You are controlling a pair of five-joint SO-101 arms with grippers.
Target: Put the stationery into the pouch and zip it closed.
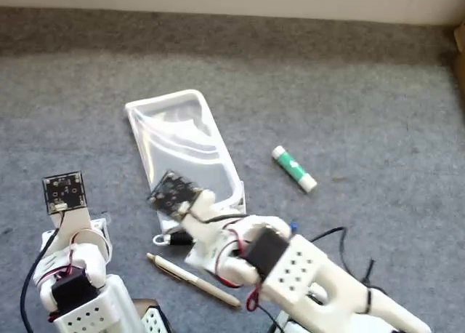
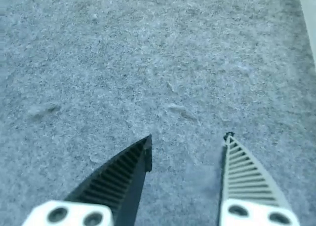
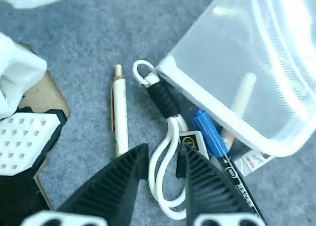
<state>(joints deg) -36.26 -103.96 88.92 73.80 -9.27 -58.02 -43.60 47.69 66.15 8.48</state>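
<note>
Pen [image 1: 192, 278] of cream colour lies nearest on the grey worktop [image 1: 363, 107], outside the pouch, between the two arms. The left gripper [image 2: 188, 137] hangs over bare worktop with its jaws wide apart and nothing in them. The right gripper [image 3: 164, 149] is open by a narrow gap only, and the white cord loop [image 3: 168, 137] of the pouch lies on the worktop below this gap. Just beside it, a blue-capped marker [image 3: 210, 134] rests at the near edge of the clear pouch [image 1: 182, 140], which lies flat; a pale long thing [image 3: 242, 100] shows through its wall. Farther off to the side, well apart from the pouch, lies a green and white glue stick [image 1: 293, 169].
</note>
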